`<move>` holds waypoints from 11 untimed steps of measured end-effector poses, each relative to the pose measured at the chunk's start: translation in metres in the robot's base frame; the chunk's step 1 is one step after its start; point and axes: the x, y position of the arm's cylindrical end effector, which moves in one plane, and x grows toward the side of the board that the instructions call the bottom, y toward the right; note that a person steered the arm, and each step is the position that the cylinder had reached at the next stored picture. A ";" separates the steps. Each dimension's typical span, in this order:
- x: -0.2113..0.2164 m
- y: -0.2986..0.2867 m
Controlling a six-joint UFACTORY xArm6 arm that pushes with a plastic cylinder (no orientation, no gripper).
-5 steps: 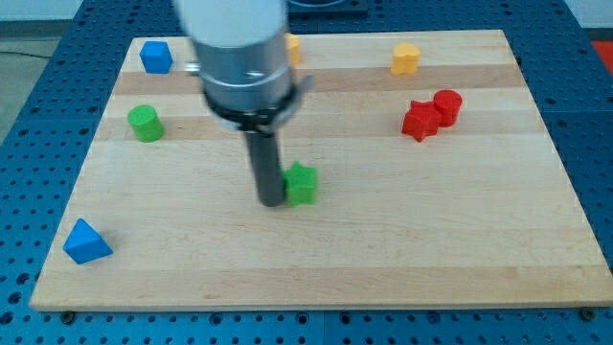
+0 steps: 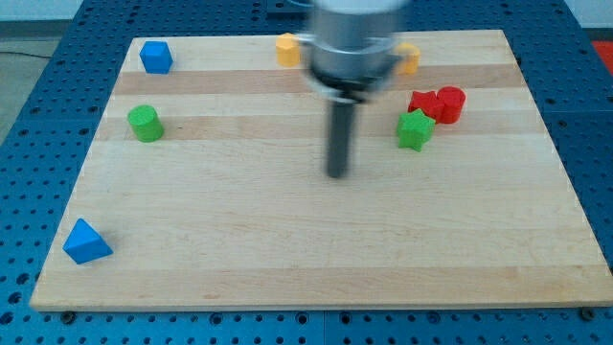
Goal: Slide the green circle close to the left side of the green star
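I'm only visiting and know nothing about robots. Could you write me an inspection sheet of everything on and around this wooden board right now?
Surface: pale wooden board, flat, bare at the middle.
Job's things: green plastic circle near the view's left edge; green plastic star far off at the view's right, against the red star block.
Clutter: red cylinder, two yellow blocks at the view's top, blue cube-like block, blue triangular block.
Pincer: none fitted; my tip stands left of the green star, apart from it.
Cables: a thin dark one at the view's upper left edge.
Surroundings: blue perforated base plate.

A blue cube (image 2: 155,57), blue triangle (image 2: 85,241), two yellow blocks (image 2: 287,48) and two touching red blocks (image 2: 438,104) sit on the wooden board (image 2: 287,249).
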 end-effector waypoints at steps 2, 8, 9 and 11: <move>-0.021 -0.177; -0.028 -0.239; -0.048 -0.138; -0.044 -0.029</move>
